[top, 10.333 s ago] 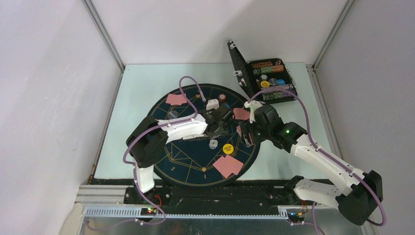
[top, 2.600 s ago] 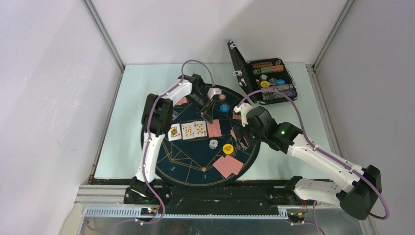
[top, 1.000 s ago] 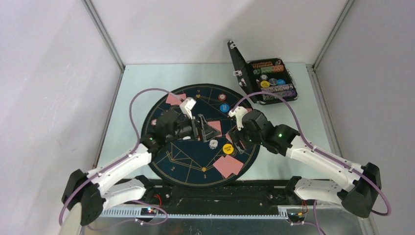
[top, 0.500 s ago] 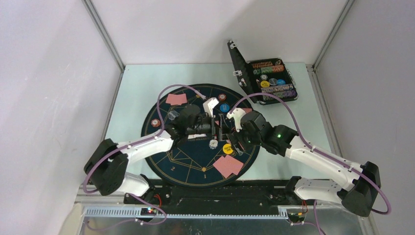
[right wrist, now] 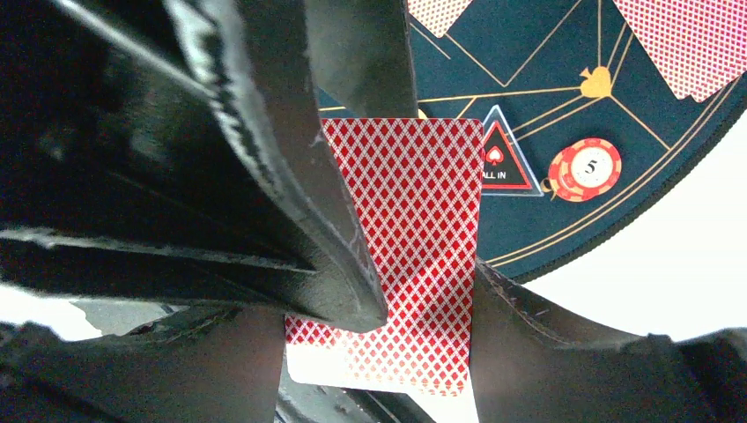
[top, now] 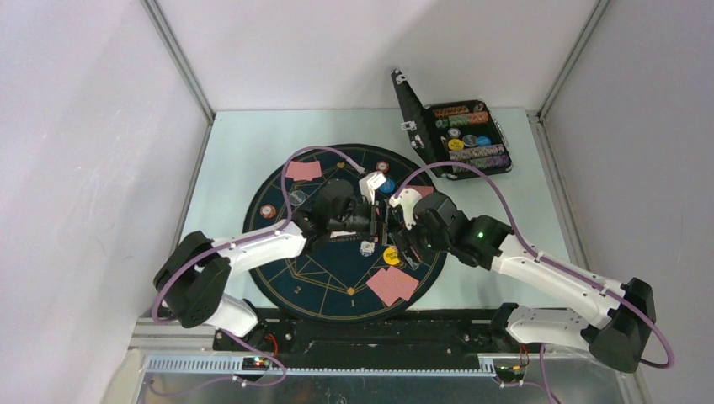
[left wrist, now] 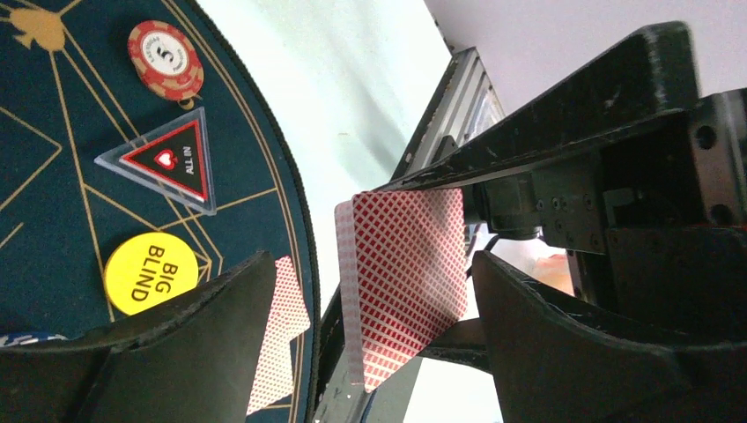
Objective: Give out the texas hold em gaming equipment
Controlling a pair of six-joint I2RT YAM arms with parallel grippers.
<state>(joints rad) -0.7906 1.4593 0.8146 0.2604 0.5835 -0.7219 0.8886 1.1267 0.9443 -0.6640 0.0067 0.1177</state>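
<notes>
Pale green table inside white walls: from above, a round dark-blue mat with gold lines lies on it, and an open black case stands off its far right edge. Both arms meet over the mat's right half, left gripper and right gripper nose to nose. On the mat lie a pink-backed card at the far left, two overlapping cards near the front, and a yellow disc and white chip just beside the grippers.

From the left wrist, the left gripper's fingers stand apart, one on each side of the red-backed cards, with a gap on both sides (nothing touching). Those cards are held by the right gripper's black finger at their top edge. Beyond them on the mat sit an orange-red chip, a triangular marker and the yellow disc.

From the right wrist, the right gripper is clamped on the red-backed cards, which span the gap between its fingers. Black parts of the left gripper cross in front (how many cards are held, I cannot tell).
</notes>
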